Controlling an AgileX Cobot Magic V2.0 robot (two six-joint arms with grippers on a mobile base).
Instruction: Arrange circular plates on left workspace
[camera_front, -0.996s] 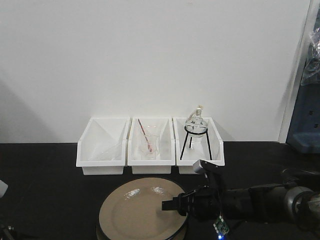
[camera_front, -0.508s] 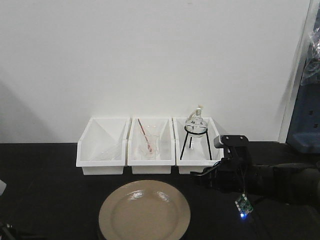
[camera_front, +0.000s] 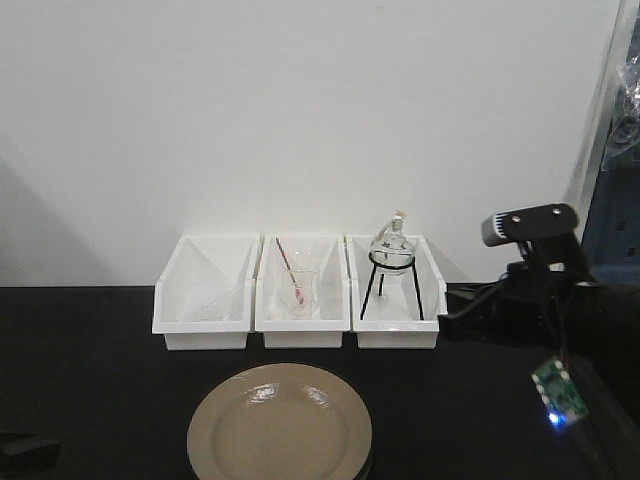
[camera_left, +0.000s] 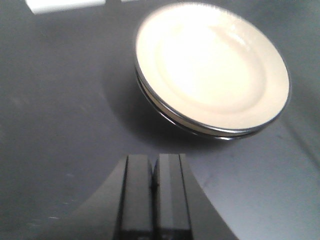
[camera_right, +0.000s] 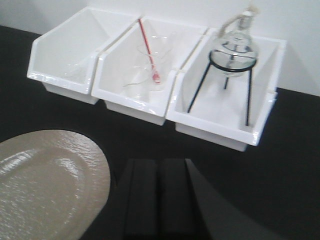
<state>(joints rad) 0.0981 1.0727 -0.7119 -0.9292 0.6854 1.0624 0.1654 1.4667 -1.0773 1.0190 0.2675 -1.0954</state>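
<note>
We see two round tan glossy plates w/ dark rims, stacked on matte black countertop, just in front of middle white rectangular bin. Our left gripper: jaws pressed together, empty, near stack. Right gripper: fingers together, empty, raised beside bins.

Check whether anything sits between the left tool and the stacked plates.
Nothing visible does. Only bare matte black countertop lies between the shut left tool and the two stacked round tan plates with dark rims.
</note>
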